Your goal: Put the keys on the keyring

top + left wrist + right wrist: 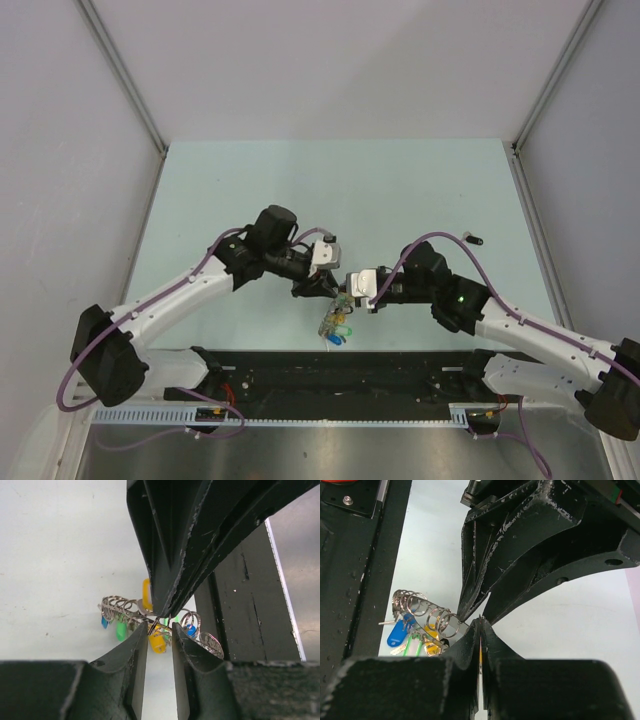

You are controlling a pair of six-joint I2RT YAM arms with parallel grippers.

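Right gripper [481, 624] seemingly pinches a yellow key [146, 596]. The keyring [420, 610] lies at its 9 o'clock, axis 10-to-4. Left gripper [160, 630] straddles it, narrowly parted; whether it grips cannot be told.

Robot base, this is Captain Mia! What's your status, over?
Right gripper shut on yellow key. Left gripper at keyring, grip unclear. Small black item lies apart, not blocking.

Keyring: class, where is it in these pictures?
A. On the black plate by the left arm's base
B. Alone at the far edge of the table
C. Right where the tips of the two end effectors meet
C: in both wrist views the tips of the left end effector and the right end effector meet right at the keyring, with coloured keys dangling from it.
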